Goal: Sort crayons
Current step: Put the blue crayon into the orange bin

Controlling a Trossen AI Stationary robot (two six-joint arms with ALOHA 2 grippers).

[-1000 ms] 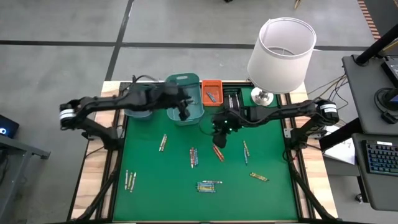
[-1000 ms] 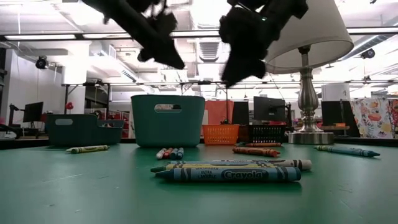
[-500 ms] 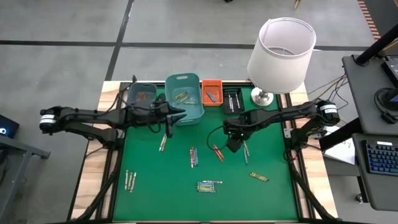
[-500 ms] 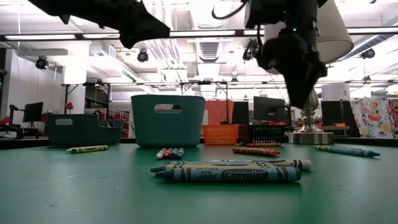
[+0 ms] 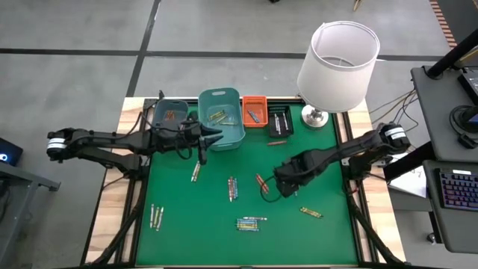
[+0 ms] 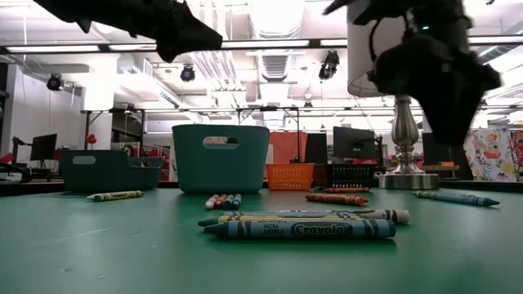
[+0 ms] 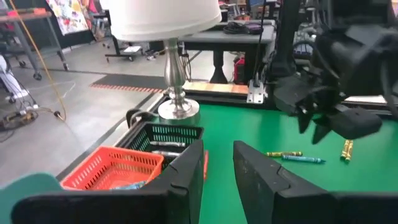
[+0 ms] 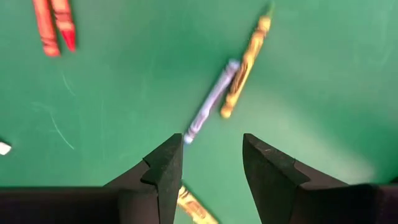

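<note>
High view showed some crayons [image 5: 231,188] sorted into the teal bin [image 5: 222,116] and orange bin [image 5: 254,110], but many were scattered on the green mat [image 5: 179,217]. The right gripper [image 5: 287,183], jaws apart and empty, hovered over a blue and a yellow crayon, having swung down from beside the bins. The left gripper [image 5: 202,153] waited, slightly open and empty, near the teal bin

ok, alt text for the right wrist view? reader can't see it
Looking straight down past the right gripper, its two dark fingers open and empty above a green table. Just beyond the fingertips lie a blue crayon and a yellow crayon, side by side and nearly parallel; two red crayons lie farther off.
</note>
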